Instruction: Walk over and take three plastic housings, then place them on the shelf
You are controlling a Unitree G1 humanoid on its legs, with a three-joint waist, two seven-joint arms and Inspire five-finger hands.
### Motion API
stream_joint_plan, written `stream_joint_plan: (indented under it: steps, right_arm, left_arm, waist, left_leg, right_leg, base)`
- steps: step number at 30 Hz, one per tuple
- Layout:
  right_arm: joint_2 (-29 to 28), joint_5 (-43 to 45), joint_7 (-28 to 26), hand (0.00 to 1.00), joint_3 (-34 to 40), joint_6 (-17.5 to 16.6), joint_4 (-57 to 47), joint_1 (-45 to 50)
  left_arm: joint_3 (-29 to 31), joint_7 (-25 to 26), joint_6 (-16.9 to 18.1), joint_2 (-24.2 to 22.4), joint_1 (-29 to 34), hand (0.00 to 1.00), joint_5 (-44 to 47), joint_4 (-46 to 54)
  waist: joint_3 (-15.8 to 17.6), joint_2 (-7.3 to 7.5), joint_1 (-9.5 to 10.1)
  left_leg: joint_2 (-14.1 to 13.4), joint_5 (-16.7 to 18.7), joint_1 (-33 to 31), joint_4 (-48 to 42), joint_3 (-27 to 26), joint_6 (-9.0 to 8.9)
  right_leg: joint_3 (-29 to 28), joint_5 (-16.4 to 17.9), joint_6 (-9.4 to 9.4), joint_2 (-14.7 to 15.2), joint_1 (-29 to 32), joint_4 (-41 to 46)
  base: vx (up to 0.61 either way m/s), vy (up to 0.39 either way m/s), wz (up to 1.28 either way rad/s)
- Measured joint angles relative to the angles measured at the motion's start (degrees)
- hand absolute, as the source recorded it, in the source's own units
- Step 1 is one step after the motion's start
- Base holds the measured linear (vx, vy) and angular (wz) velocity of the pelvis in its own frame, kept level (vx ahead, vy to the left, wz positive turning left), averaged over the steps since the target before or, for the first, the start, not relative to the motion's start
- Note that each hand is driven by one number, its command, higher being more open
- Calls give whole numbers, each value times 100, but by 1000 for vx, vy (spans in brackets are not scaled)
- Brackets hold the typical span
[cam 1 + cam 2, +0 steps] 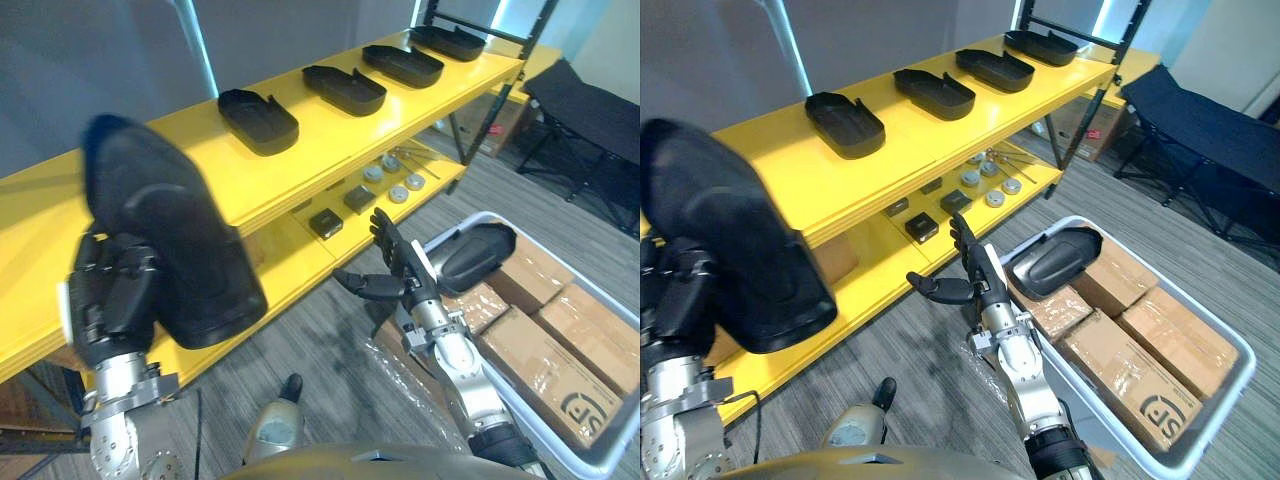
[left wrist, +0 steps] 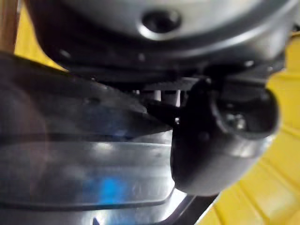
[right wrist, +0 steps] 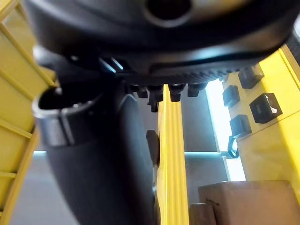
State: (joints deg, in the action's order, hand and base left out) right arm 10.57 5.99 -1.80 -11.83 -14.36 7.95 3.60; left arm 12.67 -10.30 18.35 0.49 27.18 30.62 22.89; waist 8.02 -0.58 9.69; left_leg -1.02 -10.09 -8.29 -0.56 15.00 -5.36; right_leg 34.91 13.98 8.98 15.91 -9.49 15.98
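Our left hand (image 1: 115, 300) has its fingers curled round a black, rounded plastic housing (image 1: 170, 240), held up with its long axis tilted upward and toward the yellow shelf (image 1: 310, 140). The shelf's top board lies just beyond the housing, bare to our left of a row of four like black housings (image 1: 258, 120) (the likely spot, we judge). Our right hand (image 1: 395, 265) hangs with straight, spread fingers beside a white bin (image 1: 1215, 432), where another black housing (image 1: 470, 255) rests on cardboard boxes (image 1: 545, 350).
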Motion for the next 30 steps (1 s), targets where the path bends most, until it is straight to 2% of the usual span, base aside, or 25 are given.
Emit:
stream_joint_plan:
  steps: [3,5,7,9,10,14,16,17,18,19,21,22,23,24,25,26,27,28,29,30]
  right_arm:
    - [122,2,-74,100,0,-4,22,-3]
    - [221,3,-164,100,-18,-10,23,-45]
    - [260,3,-257,100,-35,-161,23,-59]
    - [257,36,-285,100,-85,-309,22,-60]
    - [202,242,-288,100,-131,-380,13,-78]
    - [-24,253,-165,100,-114,-398,8,-229]
    - [-201,249,-88,100,-117,-416,-60,-227]
    - [-259,241,-50,100,-119,-423,-126,-179]
    - [-288,223,-31,100,-122,-490,-164,-177]
    - [-273,206,44,100,-123,-588,-169,-227]
    - [-314,110,211,100,-113,-811,-169,-372]
    - [-357,110,282,100,-108,-905,-169,-614]
    - [-348,109,329,100,-103,-983,-171,-752]
    - [-300,109,416,100,-16,-1179,-233,-1000]
    - [-190,114,496,100,107,-1278,-422,-1234]
    - [-114,117,518,100,200,-1309,-581,-1324]
    - [26,139,556,100,443,-1457,-951,-1440]
    - [138,253,581,100,691,-1645,-1371,-1487]
    - [168,315,594,100,793,-1729,-1578,-1489]
    - [217,445,591,100,919,-1889,-1936,-1488]
  left_arm:
    - [-308,-121,0,58,-93,0,-1,-109]
    - [-370,-73,3,58,-160,0,36,-252]
    - [-375,52,4,58,-150,0,35,-392]
    - [-369,194,5,58,-99,0,35,-510]
    - [-345,230,4,58,-13,0,38,-510]
    - [-87,182,-4,38,23,0,40,-509]
    - [189,143,-4,33,23,0,29,-464]
    - [315,145,-2,37,24,0,20,-444]
    - [468,164,12,24,8,0,30,-450]
    - [520,252,8,-41,-64,0,41,-553]
    - [533,332,14,0,-35,0,31,-470]
    - [534,441,18,22,-90,0,32,-451]
    - [531,513,17,21,-142,0,45,-453]
    - [500,602,18,21,-316,0,49,-452]
    - [472,656,18,26,-562,0,53,-452]
    - [407,703,18,41,-700,0,61,-453]
    - [299,755,22,64,-962,0,94,-458]
    - [162,758,36,74,-1173,0,170,-461]
    - [97,757,44,80,-1235,0,216,-461]
    - [-31,757,49,83,-1284,0,250,-477]
  waist:
    - [86,-152,-56]
    - [146,-235,-5]
    - [220,-284,31]
    - [334,-254,80]
    - [392,-172,119]
    - [453,-43,133]
    - [420,88,192]
    - [388,153,261]
    - [350,223,300]
    - [275,164,271]
    - [211,165,276]
    - [225,140,264]
    - [242,98,249]
    - [264,1,178]
    - [273,-53,101]
    - [285,-86,75]
    - [289,-143,5]
    - [284,-188,-126]
    - [284,-198,-194]
    - [276,-184,-302]
  left_leg:
    - [43,-269,-178,67,-127,61]
    - [10,-288,-185,64,-133,63]
    - [-19,-229,-236,-12,-153,128]
    - [-18,-87,-265,-222,-205,186]
    - [30,1,-290,-369,-205,164]
    - [233,158,-383,-647,-271,133]
    - [348,476,-638,-1251,-564,338]
    - [429,800,-740,-1640,-732,478]
    - [525,1061,-762,-1902,-770,396]
    - [638,1090,-738,-1946,-621,512]
    - [647,1052,-533,-1627,-491,610]
    - [649,1013,-355,-1450,-373,715]
    - [637,1006,-252,-1369,-320,731]
    - [624,992,-63,-1237,-148,760]
    - [622,979,93,-1101,1,782]
    - [623,979,148,-1062,71,782]
    - [623,985,189,-1050,263,779]
    - [626,1017,187,-1059,517,778]
    - [628,1044,183,-1086,621,780]
    - [646,1154,192,-1221,757,725]
  right_leg:
    - [43,-21,33,-25,87,86]
    - [-84,33,-40,-92,123,75]
    - [-68,73,-56,-127,135,95]
    - [-60,81,-53,-138,58,94]
    - [-22,99,-24,-107,-11,92]
    - [138,197,81,74,-218,68]
    - [166,229,112,117,-376,-121]
    - [164,265,201,119,-521,-250]
    - [48,123,191,190,-598,124]
    - [-290,-148,-6,463,-170,1095]
    - [-798,-550,-143,583,294,1989]
    - [-955,-233,-172,526,534,2367]
    - [-1018,-37,-213,438,641,2467]
    - [-1033,268,-422,210,818,2450]
    - [-1155,411,-656,-47,1079,2267]
    - [-1277,458,-739,-182,1248,2183]
    - [-1666,465,-799,-446,1639,1992]
    - [-2139,425,-747,-677,2018,1767]
    - [-2403,377,-693,-776,2138,1623]
    - [-2834,177,-589,-935,2254,1222]
  base:
    - [-43,-13,41]
    - [-112,-8,13]
    - [-100,-11,2]
    - [-80,4,2]
    - [-43,10,11]
    - [1,47,31]
    - [48,106,39]
    - [141,81,26]
    - [209,121,56]
    - [197,122,56]
    - [182,125,42]
    - [196,58,22]
    - [206,28,30]
    - [159,19,47]
    - [139,11,56]
    - [91,-33,70]
    - [105,-77,93]
    - [114,-97,105]
    - [130,-145,115]
    - [126,-196,95]
